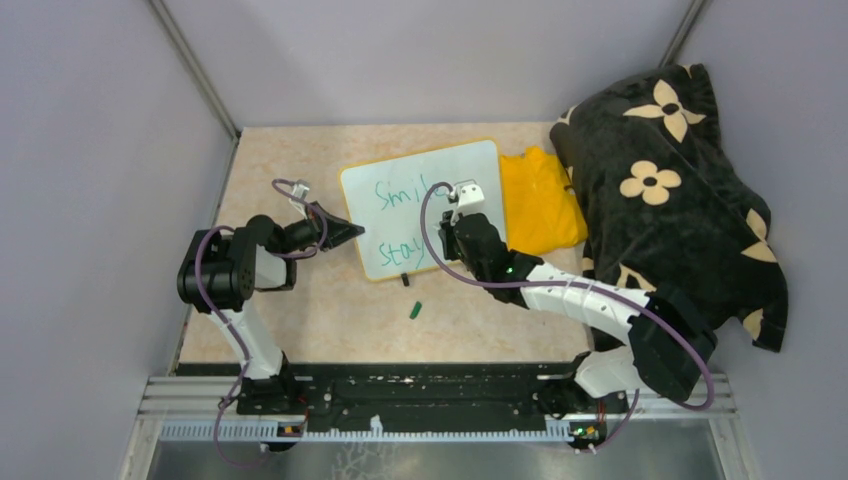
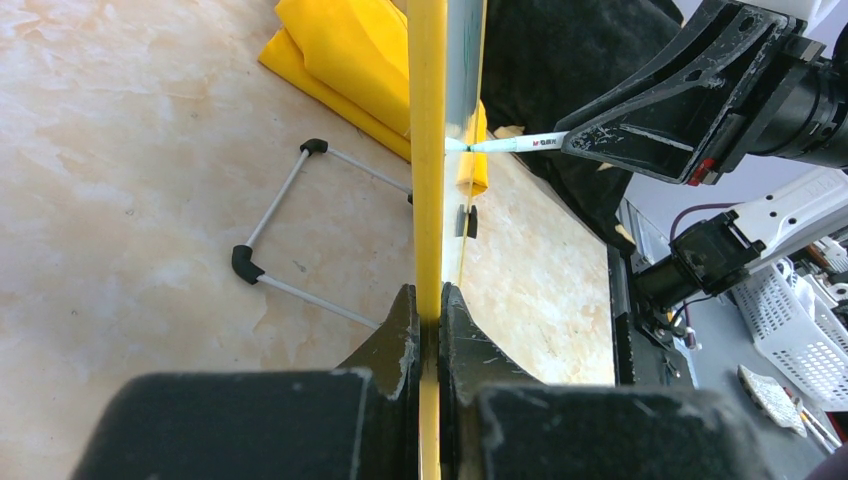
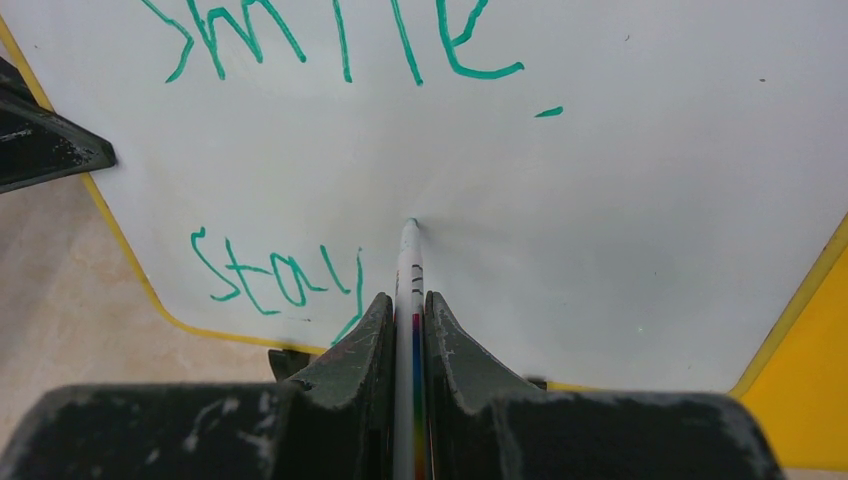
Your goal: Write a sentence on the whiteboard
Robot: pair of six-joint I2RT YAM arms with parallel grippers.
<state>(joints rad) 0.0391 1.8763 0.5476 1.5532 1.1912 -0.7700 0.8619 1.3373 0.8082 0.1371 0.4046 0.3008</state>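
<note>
Clamps the left tool (image 2: pixel 430 305) shut on the whiteboard (image 2: pixel 427 150) frame, one jaw on each side, edge running straight ahead of the tool. Holds the left arm (image 1: pixel 240 265) folded sharply at the elbow. Holds the right arm (image 1: pixel 580 295) stretched forward, wrist tipped down. Pinches a marker (image 3: pixel 409 260) in the right tool (image 3: pixel 410 305), tip jutting ahead of the jaws onto the board.

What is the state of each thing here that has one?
whiteboard: propped up, one edge clamped
sentence: unfinished, "Smile." and "stay" written
marker: uncapped, tip touching the whiteboard
left pincer: shut on the whiteboard's edge
right pincer: shut on the marker
green cap: off, lying on the table
yellow cloth: folded
</note>
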